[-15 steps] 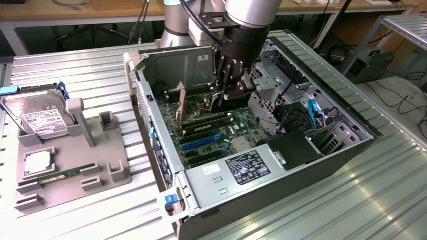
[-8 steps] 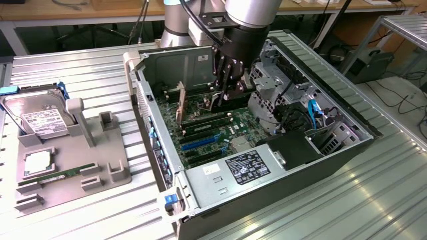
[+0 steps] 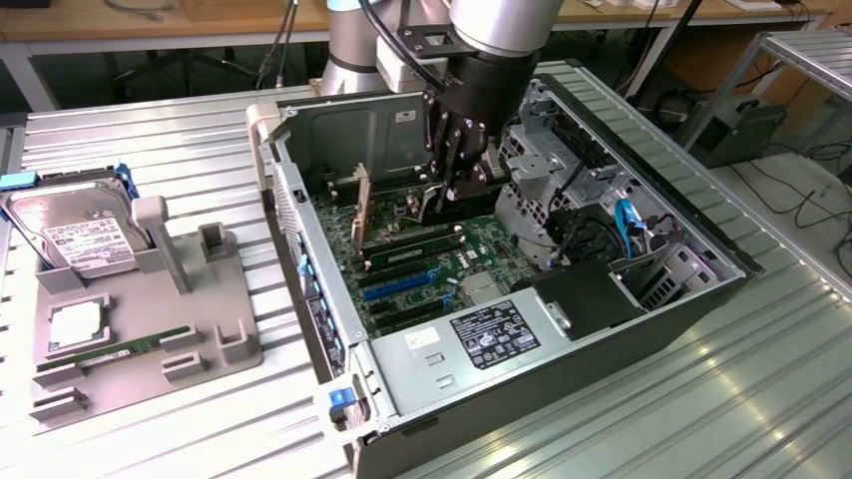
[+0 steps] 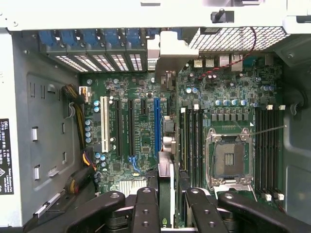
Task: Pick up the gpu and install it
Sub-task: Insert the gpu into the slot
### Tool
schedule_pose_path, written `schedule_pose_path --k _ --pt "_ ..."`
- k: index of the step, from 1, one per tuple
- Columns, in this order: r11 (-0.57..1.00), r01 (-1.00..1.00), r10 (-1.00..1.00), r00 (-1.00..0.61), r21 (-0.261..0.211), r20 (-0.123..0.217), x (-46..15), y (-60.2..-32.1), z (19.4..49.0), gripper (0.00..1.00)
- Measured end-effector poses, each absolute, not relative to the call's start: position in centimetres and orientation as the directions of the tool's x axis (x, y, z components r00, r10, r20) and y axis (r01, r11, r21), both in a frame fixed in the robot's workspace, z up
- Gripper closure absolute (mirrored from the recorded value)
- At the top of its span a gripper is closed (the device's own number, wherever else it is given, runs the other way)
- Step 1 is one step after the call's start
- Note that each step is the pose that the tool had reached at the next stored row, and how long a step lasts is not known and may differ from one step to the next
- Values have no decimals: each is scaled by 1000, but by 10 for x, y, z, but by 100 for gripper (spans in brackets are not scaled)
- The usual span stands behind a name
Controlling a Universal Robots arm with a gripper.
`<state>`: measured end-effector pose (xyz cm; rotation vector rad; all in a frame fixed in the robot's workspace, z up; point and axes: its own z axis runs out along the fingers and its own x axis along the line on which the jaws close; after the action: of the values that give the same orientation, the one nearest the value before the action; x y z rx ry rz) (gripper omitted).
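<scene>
Wrist view: gripper (image 4: 165, 204) is pinching the gpu (image 4: 166, 182) edge-on, jaws pressed against both faces of the card, which hangs directly above the motherboard (image 4: 146, 97) next to the blue slot (image 4: 156, 124).

Risks, as I judge them:
- Card looks slightly off the slot line; pressing down misaligned could bend the edge connector or scrape the board.
- Bracket end may catch the rear wall of the computer case (image 3: 626, 329) near the blue latches (image 4: 92, 38).
- Thin grip on a flat card: it could tilt between the fingers under insertion load.

Exterior view: gripper (image 3: 450, 185) sits over the motherboard, toward the case's far side wall. The gpu shows as a thin dark board, seen nearly edge-on.
</scene>
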<state>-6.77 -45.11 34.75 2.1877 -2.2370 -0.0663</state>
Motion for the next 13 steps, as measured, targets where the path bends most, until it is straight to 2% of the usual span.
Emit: schedule_pose_path --k 13 --pt "22 -999 -1000 -22 39 -21 -87 -455 321 74"
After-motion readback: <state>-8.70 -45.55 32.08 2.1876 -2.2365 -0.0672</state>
